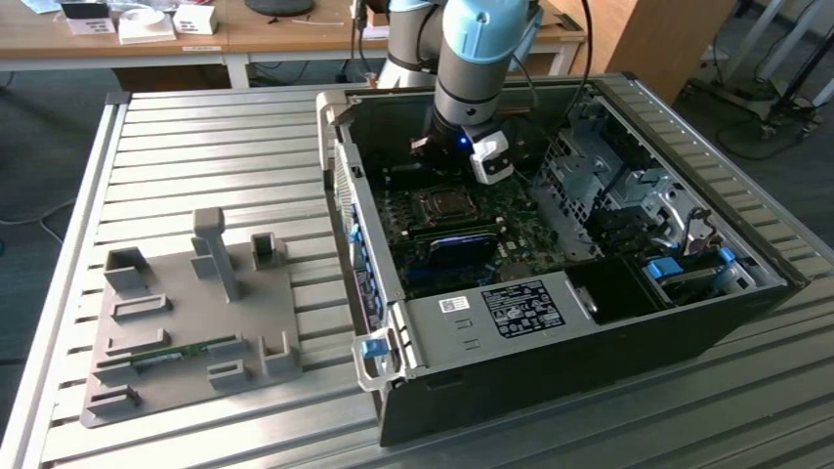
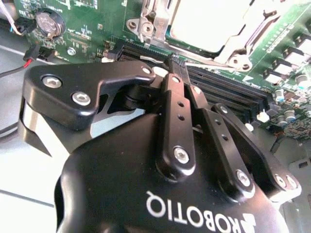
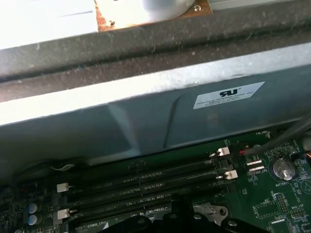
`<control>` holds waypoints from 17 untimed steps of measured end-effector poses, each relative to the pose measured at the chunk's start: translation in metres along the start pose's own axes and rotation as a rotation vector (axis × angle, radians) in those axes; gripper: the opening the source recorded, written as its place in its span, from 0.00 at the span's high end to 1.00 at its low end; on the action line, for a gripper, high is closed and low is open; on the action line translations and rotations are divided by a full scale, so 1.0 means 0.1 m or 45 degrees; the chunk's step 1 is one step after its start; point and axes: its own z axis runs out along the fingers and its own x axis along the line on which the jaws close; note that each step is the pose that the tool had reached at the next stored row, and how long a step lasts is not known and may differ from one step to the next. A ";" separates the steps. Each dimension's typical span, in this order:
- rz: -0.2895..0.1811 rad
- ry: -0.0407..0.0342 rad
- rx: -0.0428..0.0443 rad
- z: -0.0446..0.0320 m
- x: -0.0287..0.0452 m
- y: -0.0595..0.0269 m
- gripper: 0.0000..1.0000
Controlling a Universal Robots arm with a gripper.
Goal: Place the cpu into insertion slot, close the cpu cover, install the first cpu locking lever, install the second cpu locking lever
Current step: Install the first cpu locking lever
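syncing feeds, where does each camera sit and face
Exterior view: off the arm, high, looking down into the open case; the arm reaches in.
Second wrist view: on the wrist, looking past the gripper at the cpu.
First wrist view: on the wrist, facing the case wall; gripper tip shows.
Shared: both wrist views show the memory slots.

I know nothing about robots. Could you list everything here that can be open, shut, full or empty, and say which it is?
computer case: lying on its side, side panel off, open.
cpu: seated in its socket.
cpu cover: folded down flat around the cpu.
gripper: shut, low over the board beside the socket.
memory slots: empty.
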 end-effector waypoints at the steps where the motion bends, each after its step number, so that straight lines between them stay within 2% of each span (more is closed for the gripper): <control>1: 0.000 -0.0001 0.000 0.000 0.000 0.000 0.89; 17: 0.000 -0.0001 0.000 -0.033 0.000 0.021 0.89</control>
